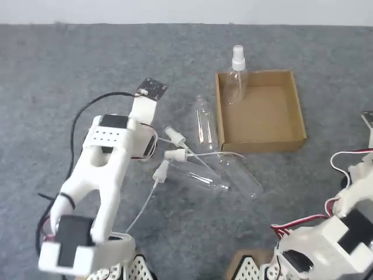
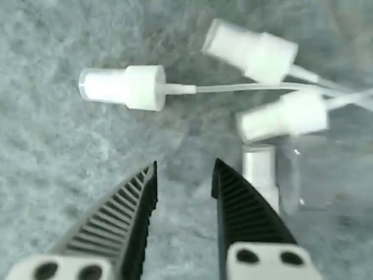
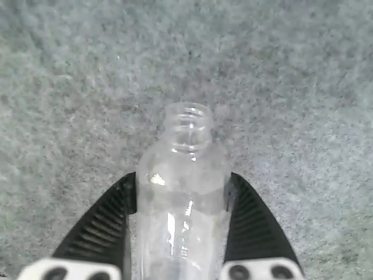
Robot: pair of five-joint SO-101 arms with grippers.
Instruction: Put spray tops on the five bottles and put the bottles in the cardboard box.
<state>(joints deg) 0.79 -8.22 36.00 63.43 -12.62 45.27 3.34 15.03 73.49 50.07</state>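
Cardboard box (image 1: 262, 142) on grey table (image 1: 70, 64). Capped bottle (image 1: 237, 73) upright in box's far-left corner, spray top on. Three lying bottles (image 1: 205, 122) w/o tops just left of box & off its near-left corner. Four loose spray tops (image 1: 176, 155) w/ tubes further left of box, touching or just beside those bottles. Left claw (image 2: 183, 175) spread, nothing between jaws, just short of the tops (image 2: 125, 87). Right claw (image 3: 180, 186) pinching uncapped bottle (image 3: 180, 204) by its body, neck open; place vs. box can't tell.
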